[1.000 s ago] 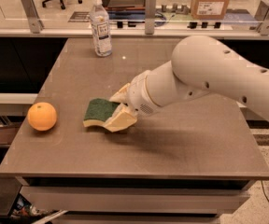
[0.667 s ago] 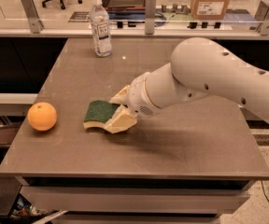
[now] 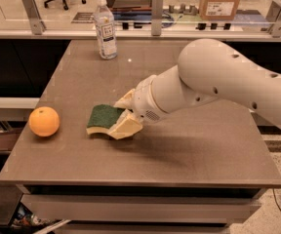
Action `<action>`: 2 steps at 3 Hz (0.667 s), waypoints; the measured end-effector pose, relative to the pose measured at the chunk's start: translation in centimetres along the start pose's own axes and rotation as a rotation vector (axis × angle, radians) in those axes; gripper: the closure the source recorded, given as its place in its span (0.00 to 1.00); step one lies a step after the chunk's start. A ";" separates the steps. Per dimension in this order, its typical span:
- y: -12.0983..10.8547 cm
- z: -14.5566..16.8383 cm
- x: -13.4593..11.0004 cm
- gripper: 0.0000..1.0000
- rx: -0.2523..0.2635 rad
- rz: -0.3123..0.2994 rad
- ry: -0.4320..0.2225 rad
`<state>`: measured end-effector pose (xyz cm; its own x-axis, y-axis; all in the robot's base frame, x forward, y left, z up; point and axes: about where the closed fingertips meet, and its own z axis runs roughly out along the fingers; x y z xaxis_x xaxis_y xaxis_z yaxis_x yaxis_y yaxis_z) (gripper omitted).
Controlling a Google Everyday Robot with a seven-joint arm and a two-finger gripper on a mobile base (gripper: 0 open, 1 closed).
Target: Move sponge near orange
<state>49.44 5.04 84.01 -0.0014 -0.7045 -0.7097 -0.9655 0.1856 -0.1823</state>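
Observation:
The sponge [image 3: 100,118], dark green on top with pale yellow foam below, lies on the brown table [image 3: 189,150] left of centre. My gripper [image 3: 122,115] reaches in from the right. Its cream fingers [image 3: 126,127] stand on either side of the sponge's right end and are opening. The sponge's right end is hidden by the fingers. The orange [image 3: 44,121] sits near the table's left edge, about a sponge's length to the left of the sponge.
A clear water bottle [image 3: 105,28] with a white cap stands at the table's far left. My large white arm [image 3: 228,87] spans the right half of the table. A counter with metal posts and a cardboard box [image 3: 222,3] runs behind.

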 end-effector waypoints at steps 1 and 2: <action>0.1 0.0 -0.2 0.36 -0.001 -0.004 0.000; 0.2 0.0 -0.3 0.14 -0.001 -0.007 0.001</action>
<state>49.24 5.31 84.19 0.0055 -0.7064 -0.7077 -0.9658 0.1797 -0.1868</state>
